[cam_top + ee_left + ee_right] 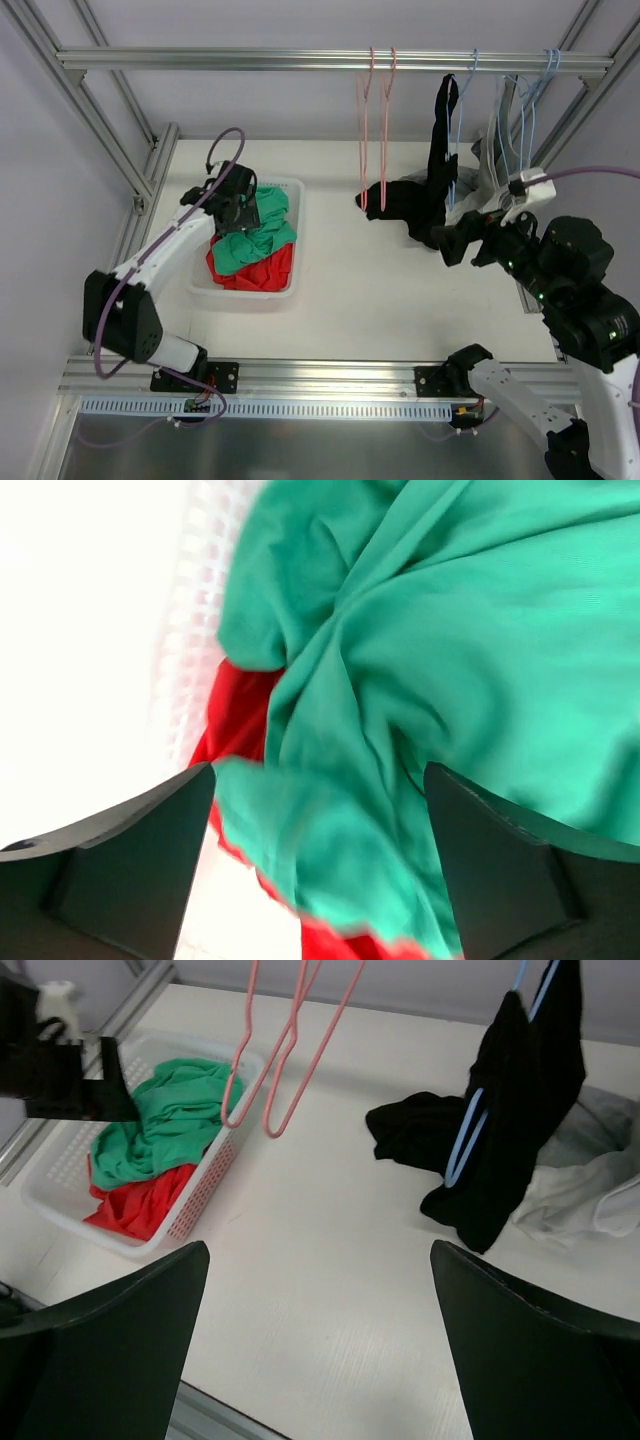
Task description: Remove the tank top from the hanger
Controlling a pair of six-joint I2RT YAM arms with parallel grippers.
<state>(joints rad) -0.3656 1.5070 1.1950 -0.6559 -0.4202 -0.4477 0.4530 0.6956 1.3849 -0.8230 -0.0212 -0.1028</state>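
Black top (437, 190) hangs off a blue hanger (458, 130) on the rail at the far right. Its long axis is pretty much vertical and the bottom end is bunched up on the table (350, 300).

The right claw (447, 245) is the closer one by a lot. It sits high, above and beside that bunched end, fingers spread wide w/ nothing in them. From the right wrist cam the top (510, 1130) is ahead and off to the right of center, not lined up btwn the fingers, so imo it needs to swing right and go up toward the strap/hanger area.

The left claw (238, 205) is well apart from it, over the basket (300, 200). Its fingers are apart too, w/ the green shirt (420, 630) below and btwn them but not pinched afaict.
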